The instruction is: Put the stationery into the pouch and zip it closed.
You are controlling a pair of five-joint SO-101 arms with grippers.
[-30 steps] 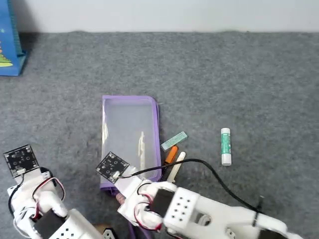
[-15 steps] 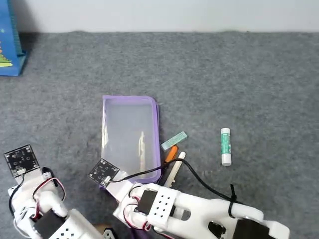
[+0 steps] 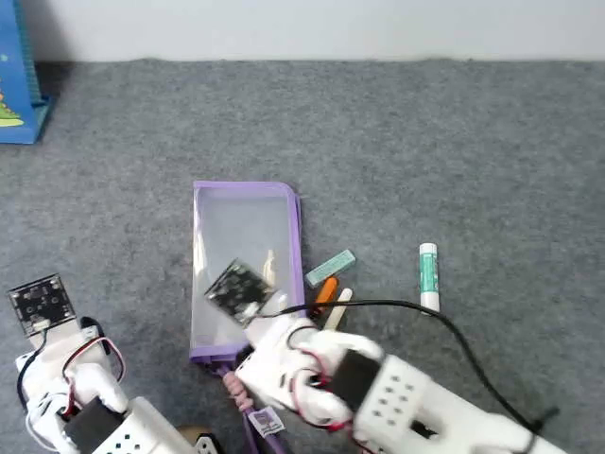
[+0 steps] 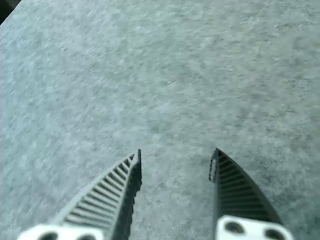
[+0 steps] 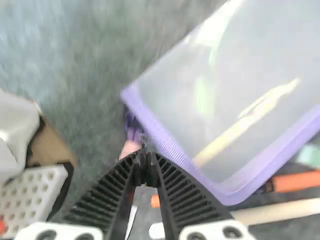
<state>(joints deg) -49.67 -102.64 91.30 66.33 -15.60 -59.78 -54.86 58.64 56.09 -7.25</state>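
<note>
The purple pouch (image 3: 244,227) lies flat near the table's (image 3: 473,142) front edge, pens (image 3: 326,291) just beside it, glue stick (image 3: 428,277) well apart; it looks soft, light and floppy, probably best taken by its zip tab; right claw (image 5: 146,162) pressed together at its near corner; left claw (image 4: 175,162) spread above the table.

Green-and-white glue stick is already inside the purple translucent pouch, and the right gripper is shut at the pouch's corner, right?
Not quite: the high view shows the green-and-white glue stick on the grey mat, outside the purple translucent pouch. The right gripper is shut at its corner.
</note>
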